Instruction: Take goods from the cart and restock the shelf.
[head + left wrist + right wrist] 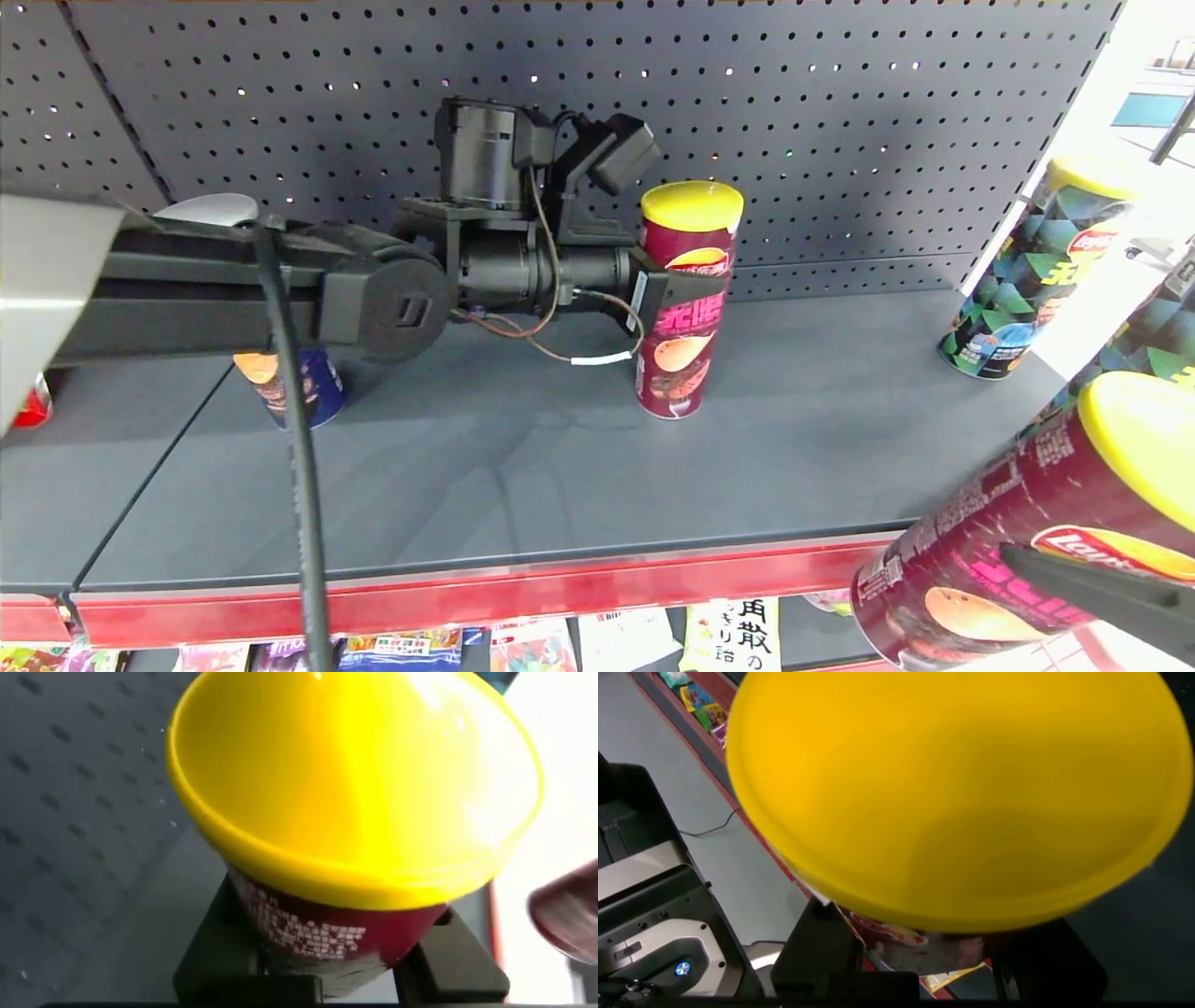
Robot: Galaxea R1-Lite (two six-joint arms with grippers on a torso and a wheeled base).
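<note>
Currently the left gripper [674, 285] has its jaws pinching a maroon can [686, 364] with a yellow lid, gripping it at mid-body. In the left wrist view we see the gripper's [327, 966] black fingers [210, 961] pressed to either side of the can's [355, 784] body, just under the lid. This can stands upright with its base at the grey deck of the shelf [523, 485]. It sits toward the back, near the pegboard [840, 121] and roughly mid-width. We cannot tell whether its weight rests on the deck.

The right gripper [1046, 569] holds a second can [980, 541] of the same maroon print and yellow lid, jaws closed on its body. One dark finger [1102, 588] lies across the label. In the right wrist view the gripper's [934, 961] fingers flank the can [962, 793] below its lid. This second can is tilted, lid up and to the robot's right. It is off the shelf, in front of the red front rail [485, 593] at the right end, well apart from the first can.

Further out, a blue can [299, 387] stands on the deck, partly hidden behind the left arm. A green can [1027, 280] with a yellow lid stands near the shelf's right end. Printed packets [635, 639] hang below the rail.
</note>
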